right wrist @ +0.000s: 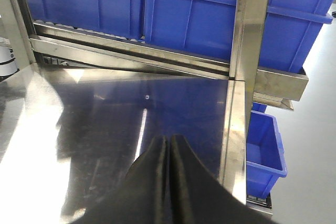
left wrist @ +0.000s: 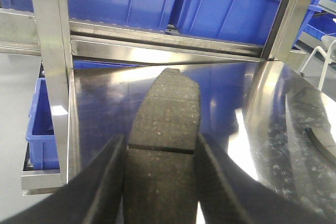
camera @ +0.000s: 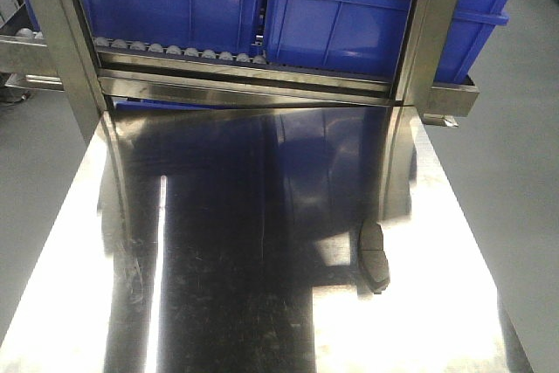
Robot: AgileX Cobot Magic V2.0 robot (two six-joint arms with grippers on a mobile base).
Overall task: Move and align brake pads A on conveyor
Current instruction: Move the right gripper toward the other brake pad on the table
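- The brake pad is clamped in the left gripper across its narrow width. Its friction face is up and the fingertips reach about to the centre groove. The forward half juts free over the steel counter.
- It looks stiff and dense — heavy for its bulk — and the gritty face should not slip against the dark fingers. The free half could lever downward, so the squeeze likely needs to be firm.
- A second brake pad lies flat toward the counter's right side. Its long edges are clear for a pinch across the width.
- The right gripper is pressed closed on nothing, above the counter.
- Blue bins sit on the rack behind — a row of conveyor rollers shows under them.
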